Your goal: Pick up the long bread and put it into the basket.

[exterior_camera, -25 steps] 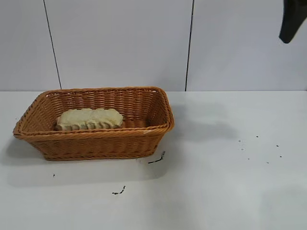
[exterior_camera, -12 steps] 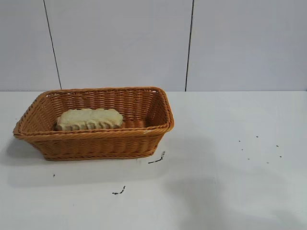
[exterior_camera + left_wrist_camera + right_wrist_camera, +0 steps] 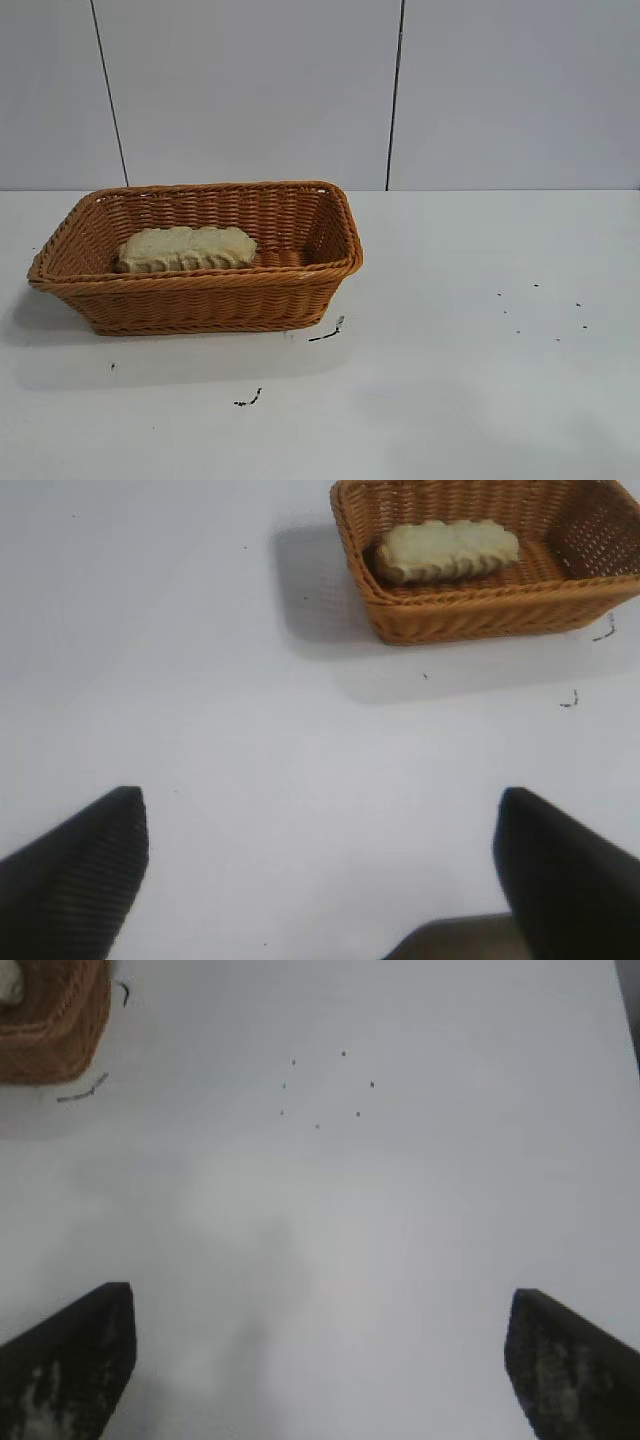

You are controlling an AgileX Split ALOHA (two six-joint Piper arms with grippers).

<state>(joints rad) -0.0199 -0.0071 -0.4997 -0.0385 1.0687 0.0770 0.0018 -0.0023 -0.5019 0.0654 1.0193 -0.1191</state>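
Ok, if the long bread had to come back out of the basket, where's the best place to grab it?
Probably across the middle of the long bread, coming straight down from above. It lies flat on the floor of the basket, close to the near wall, and the flared sides block any sideways approach. Pinching across its short width looks easiest.

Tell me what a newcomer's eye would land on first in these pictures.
The orange-brown wicker basket stands out first, sitting on the left part of the white table. Inside it lies the long bread, a pale ridged loaf resting toward the basket's left end. Both end effectors, left and right, are open and empty over bare table, away from the basket.
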